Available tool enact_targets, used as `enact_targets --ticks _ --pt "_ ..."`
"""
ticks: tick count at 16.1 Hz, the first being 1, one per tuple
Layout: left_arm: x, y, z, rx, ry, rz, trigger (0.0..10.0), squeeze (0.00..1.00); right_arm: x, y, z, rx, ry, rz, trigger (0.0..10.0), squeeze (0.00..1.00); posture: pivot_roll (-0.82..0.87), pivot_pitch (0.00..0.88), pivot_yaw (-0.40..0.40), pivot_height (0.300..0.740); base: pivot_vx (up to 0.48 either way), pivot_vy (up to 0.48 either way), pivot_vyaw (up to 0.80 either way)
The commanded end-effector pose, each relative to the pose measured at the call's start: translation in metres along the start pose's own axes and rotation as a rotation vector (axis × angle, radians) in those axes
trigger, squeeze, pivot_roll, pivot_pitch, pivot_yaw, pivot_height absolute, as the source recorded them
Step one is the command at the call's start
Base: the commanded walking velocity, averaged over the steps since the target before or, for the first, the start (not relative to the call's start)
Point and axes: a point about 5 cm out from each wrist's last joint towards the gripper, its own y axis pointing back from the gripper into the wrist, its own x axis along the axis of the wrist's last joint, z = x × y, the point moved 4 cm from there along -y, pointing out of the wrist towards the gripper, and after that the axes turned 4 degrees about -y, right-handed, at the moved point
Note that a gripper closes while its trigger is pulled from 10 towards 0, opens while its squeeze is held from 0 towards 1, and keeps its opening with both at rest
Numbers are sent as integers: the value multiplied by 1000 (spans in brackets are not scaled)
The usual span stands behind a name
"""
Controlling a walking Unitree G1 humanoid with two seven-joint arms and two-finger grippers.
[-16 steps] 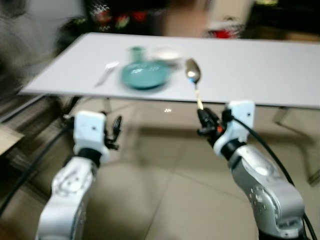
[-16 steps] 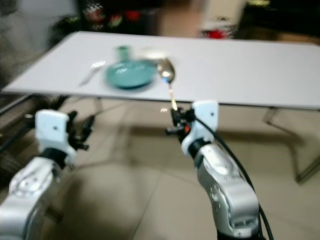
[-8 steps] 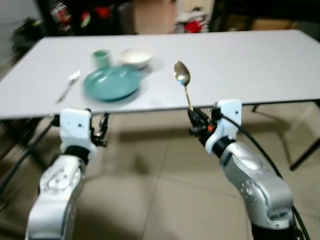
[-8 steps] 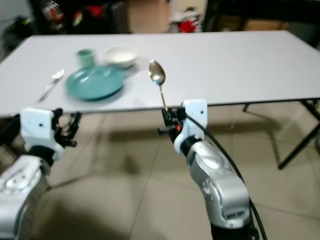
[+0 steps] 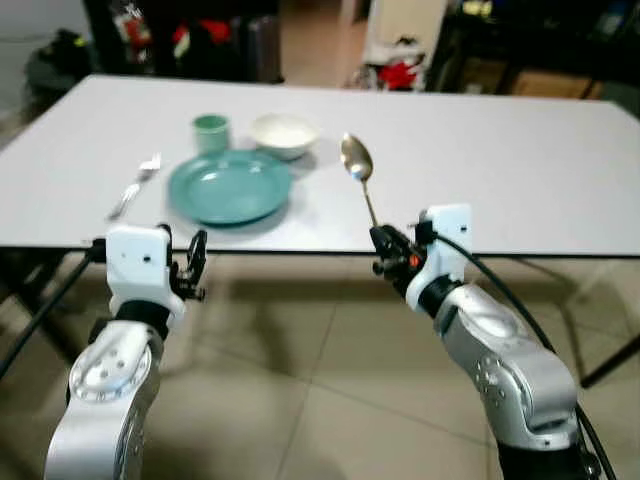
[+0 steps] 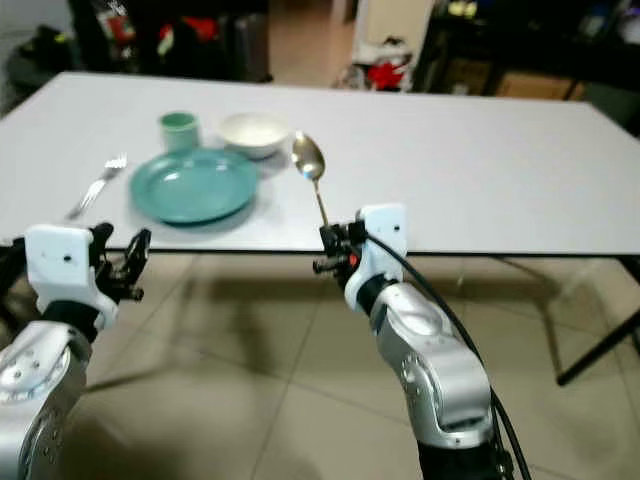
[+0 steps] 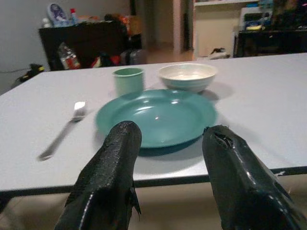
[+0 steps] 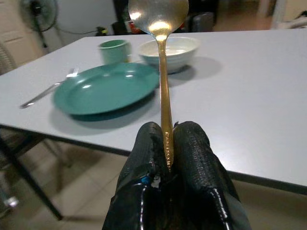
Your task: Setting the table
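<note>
one plate [image 5: 230,187], one bowl [image 5: 285,133], one cup [image 5: 210,132], one fork [image 5: 135,187], one spoon [image 5: 360,176], one table [image 5: 520,160].

We hold both silver arms raised and bent forward. Our right gripper [image 5: 383,252] is clamped tight, its 2 black fingers [image 8: 199,158] pressed together around a thin handle that rises from between them. Our left gripper [image 5: 190,262] hangs at the same height with its 2 fingers [image 7: 112,165] spread apart, gripping nothing.
</note>
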Motion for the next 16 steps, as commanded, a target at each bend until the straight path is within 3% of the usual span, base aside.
enact_targets --ticks 1,4,9,16 --pt "2 1 6 -20 7 3 10000 0 4 1 7 -21 0 9 10000 0 -38 27 -25 740 352 0 0" --pt "1 5 8 -27 11 -6 10000 0 2 1 4 -18 6 -3 10000 0 -37 40 -26 740 351 0 0" --pt "0 8 13 -51 6 -15 10000 0 1 -2 14 -94 1 -13 10000 0 -36 53 -23 740 350 0 0" --pt "1 9 21 -85 15 -14 10000 0 -3 -6 11 -113 3 -40 10000 0 -36 61 -28 740 344 0 0"
